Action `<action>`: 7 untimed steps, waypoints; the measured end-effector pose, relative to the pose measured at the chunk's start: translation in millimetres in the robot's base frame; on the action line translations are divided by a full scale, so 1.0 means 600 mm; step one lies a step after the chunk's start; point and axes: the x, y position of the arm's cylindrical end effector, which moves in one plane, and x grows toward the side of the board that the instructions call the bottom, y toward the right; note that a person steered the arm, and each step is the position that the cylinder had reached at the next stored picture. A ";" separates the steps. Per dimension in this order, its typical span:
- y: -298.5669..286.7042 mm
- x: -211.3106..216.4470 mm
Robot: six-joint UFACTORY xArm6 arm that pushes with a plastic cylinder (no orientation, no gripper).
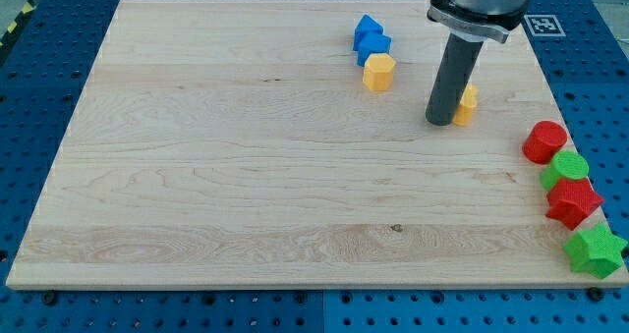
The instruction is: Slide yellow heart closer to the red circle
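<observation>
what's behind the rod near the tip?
A yellow block, presumably the yellow heart, pokes out on the view's right of my tip. The rod covers its left part, so its shape can't be confirmed.

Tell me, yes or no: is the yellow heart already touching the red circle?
No. The yellow heart sits beside my tip, with bare board between it and the red circle toward the view's right.
</observation>
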 end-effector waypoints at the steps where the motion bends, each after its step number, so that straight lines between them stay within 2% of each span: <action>1: 0.028 -0.011; 3: 0.037 -0.057; 7: 0.069 -0.052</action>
